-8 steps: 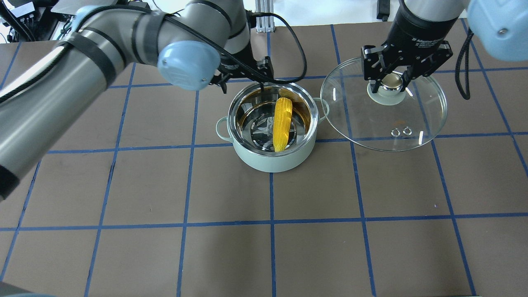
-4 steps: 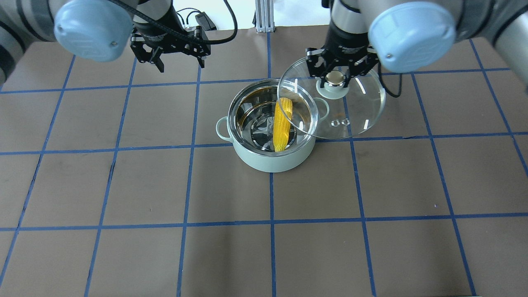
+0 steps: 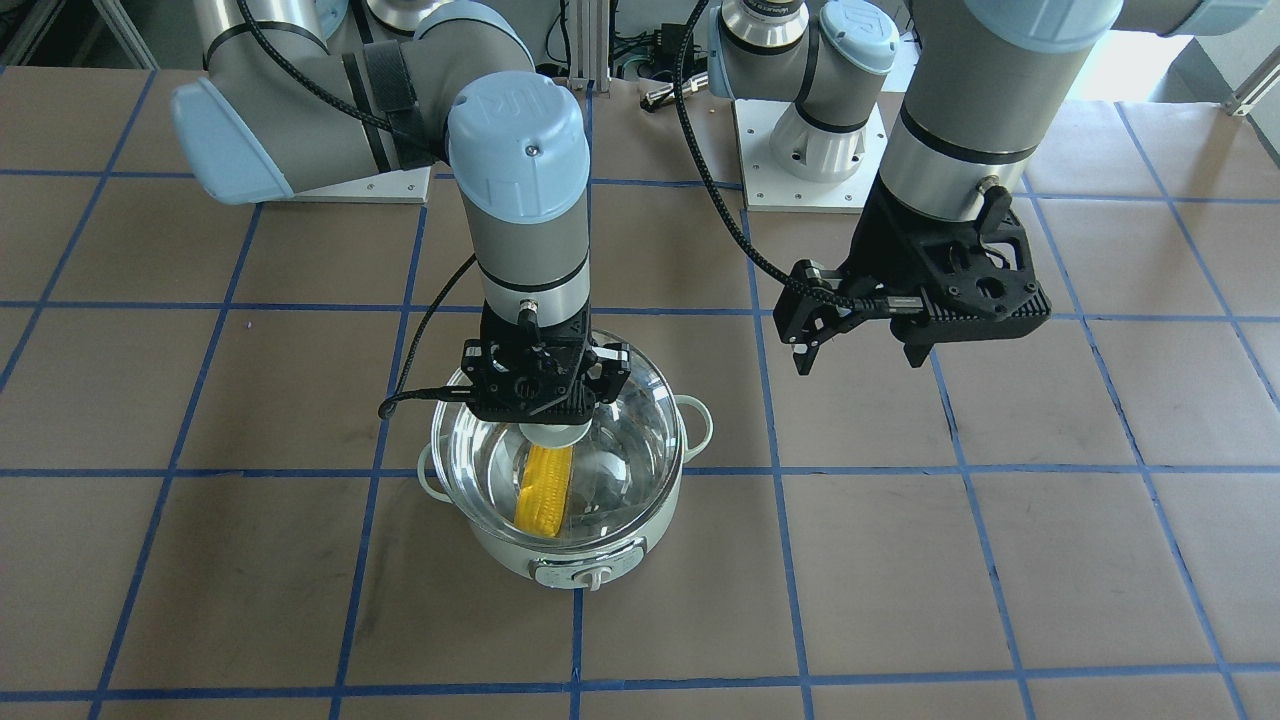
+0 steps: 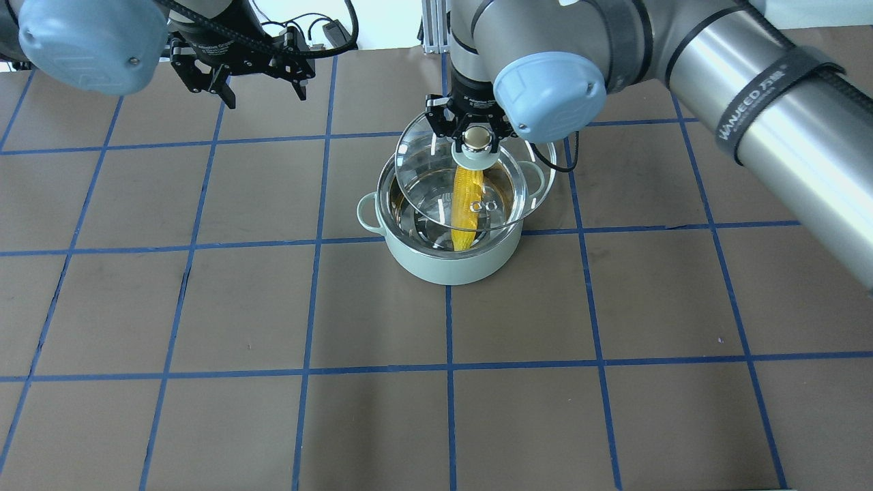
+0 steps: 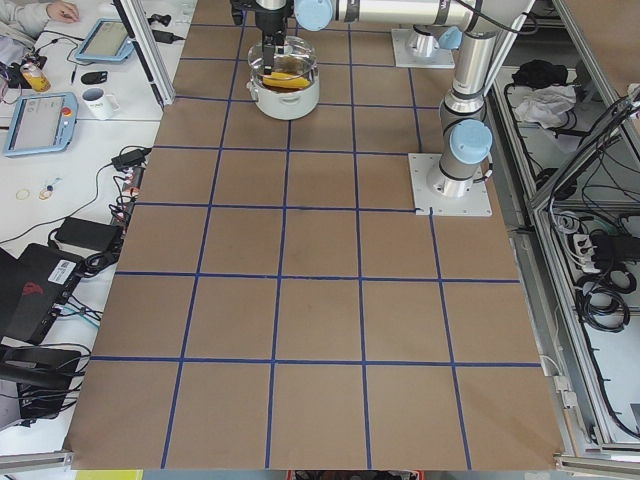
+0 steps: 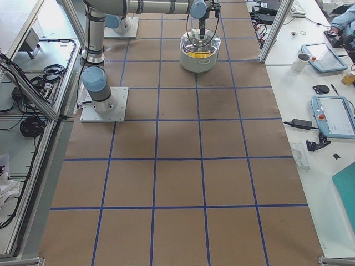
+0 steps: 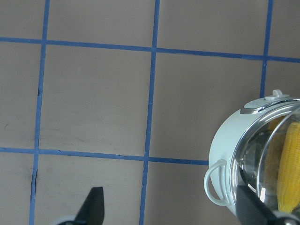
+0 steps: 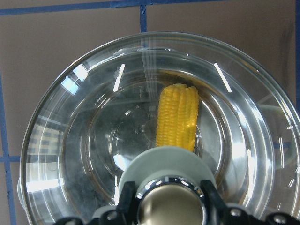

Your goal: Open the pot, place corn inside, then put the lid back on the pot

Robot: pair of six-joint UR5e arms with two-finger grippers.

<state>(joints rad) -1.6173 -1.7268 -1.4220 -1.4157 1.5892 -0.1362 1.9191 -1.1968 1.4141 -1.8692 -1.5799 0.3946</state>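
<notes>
A: Why is the lid (image 4: 417, 170) up over the pot (image 4: 447, 269) rather than lying on the tabletop (image 4: 614, 307)?

B: The corn (image 4: 466, 204) is already inside the pot, leaning from the steel floor up against the wall, so I judge that covering it is the only step left. The right claw (image 4: 477, 138) holds the lid from straight above, closed on the beige knob (image 8: 169, 200) at its centre. Held there, the glass hangs level.

A: Is it seated on the pot?

B: I think not. In the overhead view the lid's rim sits off the pot's rim, which suggests it is floating above the pot. The wrist view shows the corn through the glass, directly below the claw and roughly centred. I cannot say how much gap is left.

A: So where is the corn relative to that claw?

B: Beneath it, with the lid between them. Nothing touches the corn but the pot.

A: And the left claw (image 4: 264, 94)?

B: It is spread wide and empty, well apart from the pot on the left arm's side — likely parked there to leave the lid a free path down.
</notes>
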